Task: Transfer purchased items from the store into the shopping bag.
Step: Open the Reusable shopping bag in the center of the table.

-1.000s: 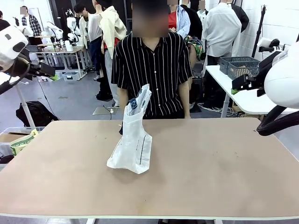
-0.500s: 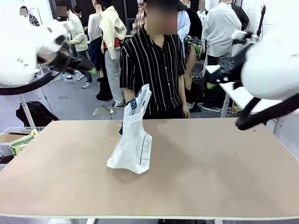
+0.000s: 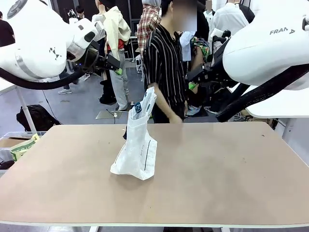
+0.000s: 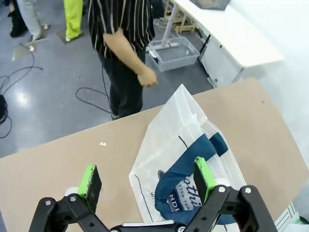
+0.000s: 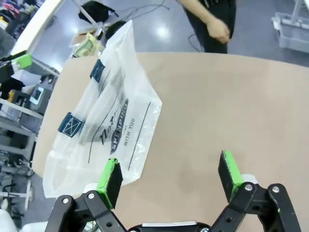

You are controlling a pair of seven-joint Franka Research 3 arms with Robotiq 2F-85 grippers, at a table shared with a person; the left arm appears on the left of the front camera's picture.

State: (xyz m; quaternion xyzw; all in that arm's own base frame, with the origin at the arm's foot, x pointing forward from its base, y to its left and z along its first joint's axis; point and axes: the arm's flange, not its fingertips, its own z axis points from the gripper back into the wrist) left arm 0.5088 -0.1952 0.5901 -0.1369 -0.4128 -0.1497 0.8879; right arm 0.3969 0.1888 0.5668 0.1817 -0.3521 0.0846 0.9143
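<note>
We see bright, even indoor light falling from above. The counter point(image 3: 217, 174) is matte and evenly lit, and the bag point(image 3: 137, 154) throws only a faint, soft shadow at its foot. Its plastic shows a mild sheen in the right wrist view. The floor point(image 4: 21, 99) carries pale reflected patches in both wrist views. Those two views stretch and bow shapes toward their edges. The front view is sharp on the counter and softer on the background.
</note>
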